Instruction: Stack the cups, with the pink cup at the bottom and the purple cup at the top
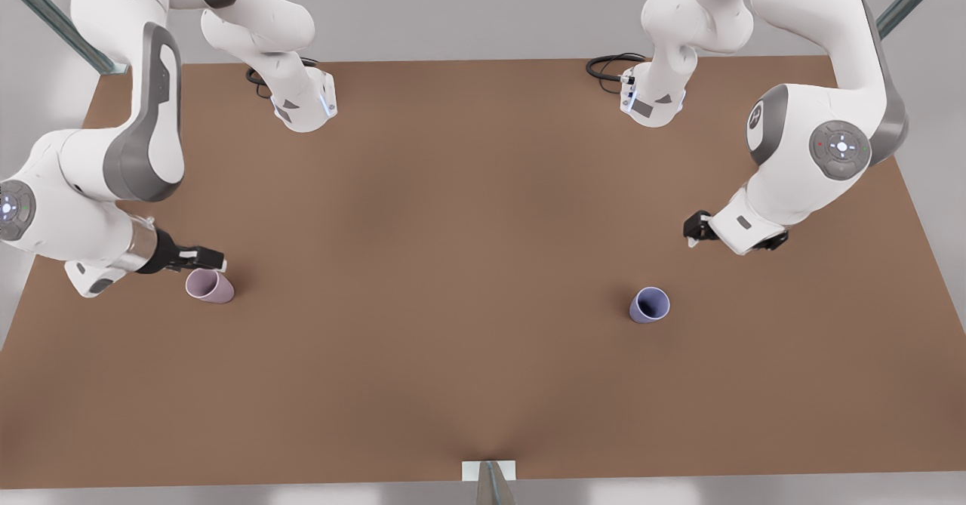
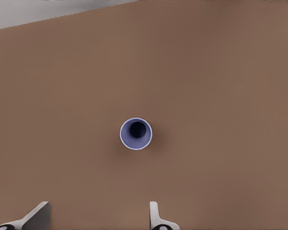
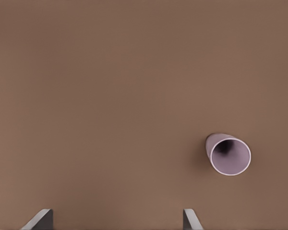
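The small pale pink tapered cup [image 1: 209, 286] stands upright, mouth up, at nine o'clock on the table — the small bluish purple cup [image 1: 649, 305] stands upright at four o'clock, well apart.

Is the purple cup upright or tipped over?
Upright: the purple cup stands on the table, open mouth up, its round rim and dark inside visible from above.

I'm working in a bare simulated robot lab: a plain brown worktop [image 1: 483, 263], grey walls, two white arms bolted on, cables coiled behind.
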Motion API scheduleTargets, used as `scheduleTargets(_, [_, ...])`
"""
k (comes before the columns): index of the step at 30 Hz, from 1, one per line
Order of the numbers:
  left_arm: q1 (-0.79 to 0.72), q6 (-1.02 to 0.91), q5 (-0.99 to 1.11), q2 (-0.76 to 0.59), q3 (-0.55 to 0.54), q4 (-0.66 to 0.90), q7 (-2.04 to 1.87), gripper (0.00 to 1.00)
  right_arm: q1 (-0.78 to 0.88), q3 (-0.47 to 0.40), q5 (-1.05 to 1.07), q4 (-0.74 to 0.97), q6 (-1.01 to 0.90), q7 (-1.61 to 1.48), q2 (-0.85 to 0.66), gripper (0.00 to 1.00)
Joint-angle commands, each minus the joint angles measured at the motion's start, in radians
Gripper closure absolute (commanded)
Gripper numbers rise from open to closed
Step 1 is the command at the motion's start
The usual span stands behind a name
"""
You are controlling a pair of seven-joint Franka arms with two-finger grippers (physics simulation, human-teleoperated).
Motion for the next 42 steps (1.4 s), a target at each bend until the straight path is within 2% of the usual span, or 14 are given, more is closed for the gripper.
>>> scheduleTargets(1, [0.000, 0.019, 0.002, -0.004, 0.001, 0.001, 0.018, 0.00, 0.000, 0.000, 0.005, 0.006, 0.021, 0.011, 0.007, 0.00])
scheduleTargets(4, [0.000, 0.012, -0.001, -0.005, 0.001, 0.001, 0.009, 0.00, -0.006, -0.002, 0.006, -0.006, 0.067, 0.015, 0.040, 0.00])
scheduleTargets(6, [0.000, 0.012, 0.000, -0.010, -0.001, -0.015, 0.014, 0.00, -0.089, -0.009, 0.006, -0.129, 0.205, -0.161, 0.045, 0.00])
scheduleTargets(9, [0.000, 0.012, -0.004, -0.007, -0.001, -0.026, 0.014, 0.00, -0.181, -0.011, 0.005, -0.174, 0.228, -0.204, 0.097, 0.00])
scheduleTargets(15, [0.002, -0.004, -0.001, 0.009, -0.001, -0.021, 0.020, 0.00, -0.181, -0.012, -0.005, -0.198, 0.205, -0.198, 0.113, 0.00])
scheduleTargets(18, [0.002, -0.004, -0.003, 0.010, -0.001, -0.019, 0.017, 0.00, -0.159, -0.005, -0.058, -0.263, 0.210, -0.187, 0.096, 0.00])
scheduleTargets(20, [0.002, -0.004, -0.003, 0.012, 0.001, -0.018, 0.021, 0.00, -0.156, -0.003, -0.080, -0.342, 0.279, -0.187, 0.068, 0.00])
scheduleTargets(33, [0.002, -0.016, -0.003, 0.009, -0.001, -0.015, 0.009, 0.00, -0.205, -0.034, -0.176, -0.327, 0.323, -0.190, 0.109, 0.00])
scheduleTargets(42, [0.002, -0.020, -0.001, 0.010, -0.001, -0.015, 0.015, 0.00, -0.228, -0.032, -0.169, -0.338, 0.450, -0.196, 0.232, 0.00])
